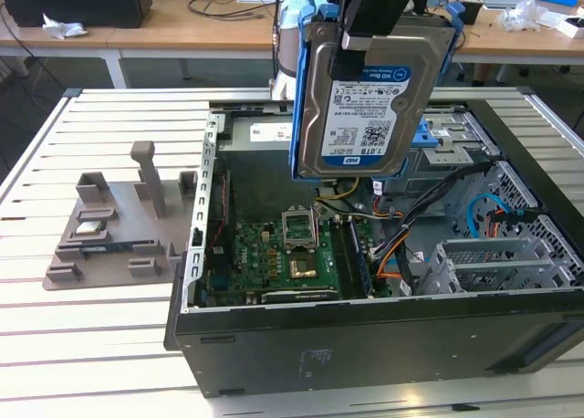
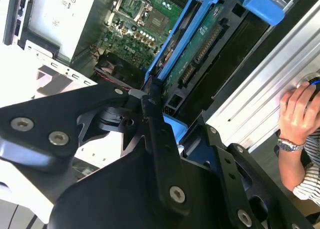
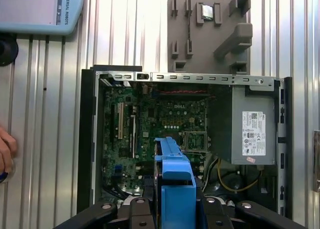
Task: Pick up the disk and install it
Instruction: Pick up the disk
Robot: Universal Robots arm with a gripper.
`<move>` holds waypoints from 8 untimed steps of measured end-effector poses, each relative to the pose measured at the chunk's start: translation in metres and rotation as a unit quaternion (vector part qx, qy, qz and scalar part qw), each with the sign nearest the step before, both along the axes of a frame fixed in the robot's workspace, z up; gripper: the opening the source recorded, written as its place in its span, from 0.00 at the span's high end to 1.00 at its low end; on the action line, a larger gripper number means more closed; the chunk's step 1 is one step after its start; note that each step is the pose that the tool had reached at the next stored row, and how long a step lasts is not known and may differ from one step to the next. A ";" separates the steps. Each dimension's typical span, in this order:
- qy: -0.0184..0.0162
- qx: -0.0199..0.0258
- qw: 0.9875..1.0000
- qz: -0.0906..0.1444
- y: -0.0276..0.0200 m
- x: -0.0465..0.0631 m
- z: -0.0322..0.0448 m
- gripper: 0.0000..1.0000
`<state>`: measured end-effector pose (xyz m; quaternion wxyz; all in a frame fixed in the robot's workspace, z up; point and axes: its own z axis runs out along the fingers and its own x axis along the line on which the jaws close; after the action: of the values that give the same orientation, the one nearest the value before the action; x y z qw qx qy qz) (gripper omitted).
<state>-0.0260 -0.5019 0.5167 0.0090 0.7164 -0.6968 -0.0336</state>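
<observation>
Exterior view shows the gripper (image 1: 365, 33) closed on the disk (image 1: 365, 108), held upright above the open computer case (image 1: 365, 345). Pick-up seems done; the install step needs careful alignment inside the case.

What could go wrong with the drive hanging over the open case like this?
1. The robot's hand holds the silver-grey hard drive in its blue plastic carrier by one end; a slip could drop it onto the green motherboard.
2. Loose orange and black cables lie below it and might snag.
3. A person's fingers rest on the slatted metal table; the arm might hit them.
</observation>
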 end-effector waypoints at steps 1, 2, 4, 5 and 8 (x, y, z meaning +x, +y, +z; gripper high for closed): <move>0.000 0.000 1.000 0.000 0.0000 0.000 0.0000 0.63; 0.000 0.000 1.000 0.000 0.0000 0.000 0.0000 0.63; 0.000 0.000 1.000 0.000 -0.0001 0.000 0.0000 0.63; 0.000 0.000 1.000 0.000 -0.0001 0.001 0.0000 0.63; 0.000 0.000 1.000 0.000 -0.0001 0.006 0.0000 0.63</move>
<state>-0.0205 -0.5020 0.5167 0.0091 0.7164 -0.6968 -0.0335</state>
